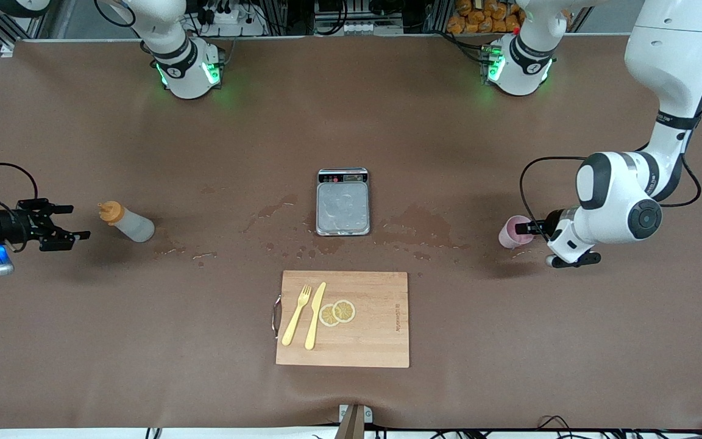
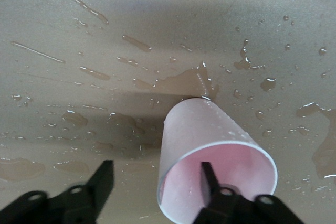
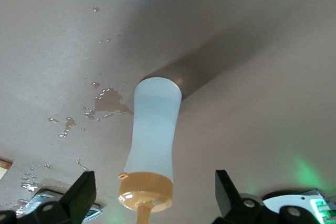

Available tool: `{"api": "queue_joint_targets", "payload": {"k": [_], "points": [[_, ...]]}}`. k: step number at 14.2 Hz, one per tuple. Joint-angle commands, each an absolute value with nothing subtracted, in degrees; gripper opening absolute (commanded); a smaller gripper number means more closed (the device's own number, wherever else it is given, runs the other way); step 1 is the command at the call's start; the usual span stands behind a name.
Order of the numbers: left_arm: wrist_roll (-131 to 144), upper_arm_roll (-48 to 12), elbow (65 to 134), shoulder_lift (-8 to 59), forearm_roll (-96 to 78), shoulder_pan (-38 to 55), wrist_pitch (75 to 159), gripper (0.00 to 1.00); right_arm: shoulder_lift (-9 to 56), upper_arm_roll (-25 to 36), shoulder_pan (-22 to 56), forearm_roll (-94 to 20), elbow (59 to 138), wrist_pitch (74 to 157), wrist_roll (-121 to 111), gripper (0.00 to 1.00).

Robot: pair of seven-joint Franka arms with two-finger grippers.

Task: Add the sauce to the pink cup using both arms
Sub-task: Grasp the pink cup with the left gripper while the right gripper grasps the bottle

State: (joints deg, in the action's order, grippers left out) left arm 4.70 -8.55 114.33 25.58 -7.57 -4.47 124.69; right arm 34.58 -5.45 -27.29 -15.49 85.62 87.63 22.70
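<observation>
Black jaws, tapered pink cup [image 2: 210,145].

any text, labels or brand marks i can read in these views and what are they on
Nothing can be read with certainty.
Cutting board: a small printed brand mark near one edge, too small to read.
Silver scale: markings on its dark display strip, too blurred to read.
Left arm: a small dark label on its white link, unreadable.
Sauce bottle and pink cup: no print visible.
</observation>
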Motion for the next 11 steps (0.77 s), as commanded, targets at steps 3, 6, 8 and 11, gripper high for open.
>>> {"api": "queue_joint_targets", "payload": {"k": [3, 6, 8, 11], "points": [[4.39, -8.44, 114.7, 25.31, -8.0, -4.13, 125.51, 0.0, 37.44, -6.42, -30.67, -21.51, 83.67, 86.13, 29.35, 1.0], [4.05, -8.35, 114.61, 25.05, -7.91, -4.22, 125.42, 0.0, 40.24, -6.42, -33.74, -26.87, 83.85, 85.87, 29.44, 1.0], [3.26, -8.35, 114.0, 24.0, -7.91, -4.57, 125.16, 0.0, 42.35, -6.42, -34.8, -30.66, 83.85, 83.42, 29.44, 1.0], [4.04, -8.61, 113.12, 21.19, -8.52, -4.48, 124.89, 0.0, 46.3, -6.42, -37.7, -36.46, 83.85, 81.13, 30.32, 1.0]]}}
